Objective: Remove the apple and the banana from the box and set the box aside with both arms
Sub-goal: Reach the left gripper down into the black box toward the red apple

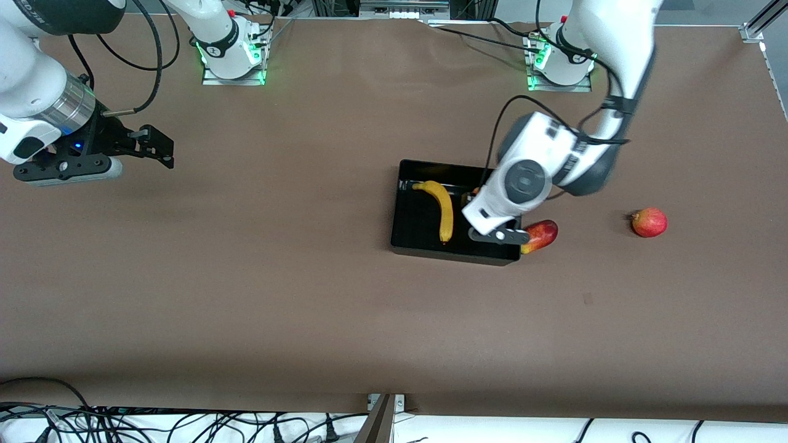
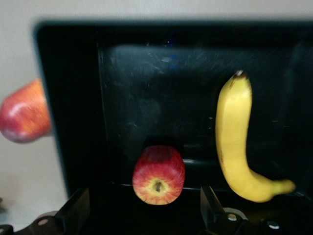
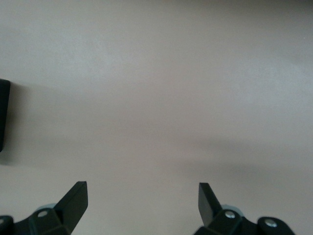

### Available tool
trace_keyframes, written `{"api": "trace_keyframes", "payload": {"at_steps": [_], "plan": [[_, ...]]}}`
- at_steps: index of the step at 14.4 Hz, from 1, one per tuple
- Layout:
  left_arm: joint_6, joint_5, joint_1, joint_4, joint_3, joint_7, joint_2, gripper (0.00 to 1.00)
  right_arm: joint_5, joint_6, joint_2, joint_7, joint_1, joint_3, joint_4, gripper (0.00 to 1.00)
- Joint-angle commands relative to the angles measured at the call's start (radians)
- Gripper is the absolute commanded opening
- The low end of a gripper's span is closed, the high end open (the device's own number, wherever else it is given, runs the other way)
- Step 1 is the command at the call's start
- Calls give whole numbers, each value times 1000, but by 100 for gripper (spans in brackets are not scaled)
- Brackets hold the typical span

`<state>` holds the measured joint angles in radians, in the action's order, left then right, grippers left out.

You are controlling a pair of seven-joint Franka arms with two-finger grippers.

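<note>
First step, lifting fruit: left gripper (image 2: 142,205), fingers spread, hangs over the box (image 1: 403,237) — apple (image 2: 158,175) between them, banana (image 1: 442,209) at three o'clock. Next: descend, pinch. Right gripper (image 3: 142,200) — spread, waits.

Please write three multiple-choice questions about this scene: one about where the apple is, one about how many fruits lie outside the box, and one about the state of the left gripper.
1. Where is the apple?
A. in the box
B. on the table beside the box
C. in the right gripper

2. How many fruits lie outside the box?
A. none
B. one
C. two

3. The left gripper is
A. shut on the banana
B. open over the box
C. open over bare table

Key: 1 A, the left wrist view shows it on the black floor. 2 C, the mango-like fruit and the round red fruit. 3 B, fingers apart above the apple.
</note>
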<state>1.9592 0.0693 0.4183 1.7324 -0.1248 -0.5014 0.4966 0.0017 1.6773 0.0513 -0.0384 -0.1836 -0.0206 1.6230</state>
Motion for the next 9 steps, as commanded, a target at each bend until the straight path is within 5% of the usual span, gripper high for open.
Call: {"api": "trace_keyframes", "payload": {"at_steps": [1, 9], "plan": [[70, 121, 56, 114, 10, -104, -41, 100, -6, -13, 9, -1, 1, 1, -22, 100], [351, 145, 33, 291, 7, -106, -24, 100, -6, -13, 9, -1, 1, 1, -22, 100]]}}
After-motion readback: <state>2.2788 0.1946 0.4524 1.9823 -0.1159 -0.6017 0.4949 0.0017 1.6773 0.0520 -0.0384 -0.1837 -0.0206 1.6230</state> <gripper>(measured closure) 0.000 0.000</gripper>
